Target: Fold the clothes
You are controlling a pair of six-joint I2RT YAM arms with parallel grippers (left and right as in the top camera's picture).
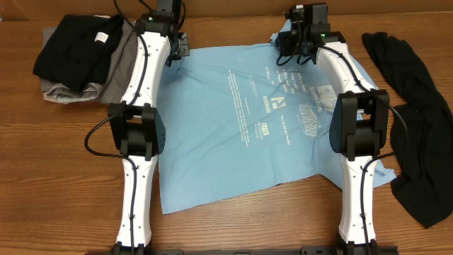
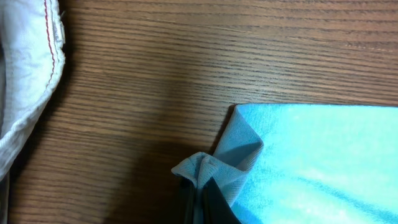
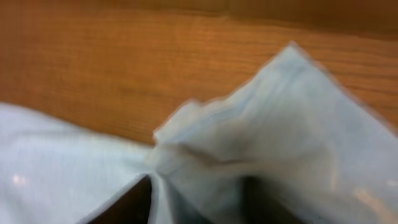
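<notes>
The left fingers [image 2: 217,208] are closed tight on the light blue T-shirt [image 2: 323,162]. In the left wrist view they pinch a small gathered fold at one corner of it, and the cloth rises in a little peak just above the left gripper [image 2: 200,186]. From there the shirt's edge runs off to the right, flat on the wooden surface [image 2: 186,68]. At the far left of the same view lies a pale cloth edge with red stitching [image 2: 31,81], well apart from the pinched corner.

The right wrist view is blurred. Bunched pale blue cloth sits between the two dark right fingers [image 3: 127,202] and lifts in a tented fold above the right gripper [image 3: 196,199]. I cannot tell whether those fingers are clamped on it or standing narrow around it.

From overhead, the left gripper [image 1: 177,46] is at the shirt's far left corner and the right gripper [image 1: 289,48] at its far right corner. Both are at the edge of the shirt farthest from the arm bases. The T-shirt [image 1: 241,120] lies spread between the two arms in the middle of the surface [image 1: 233,227], white print facing up. Its right side passes under the right arm.

A folded black garment [image 1: 74,46] rests on a grey garment [image 1: 117,74] at the far left corner, just beside the left arm. A loose black garment [image 1: 417,127] lies crumpled along the right side, near the shirt's right edge.
</notes>
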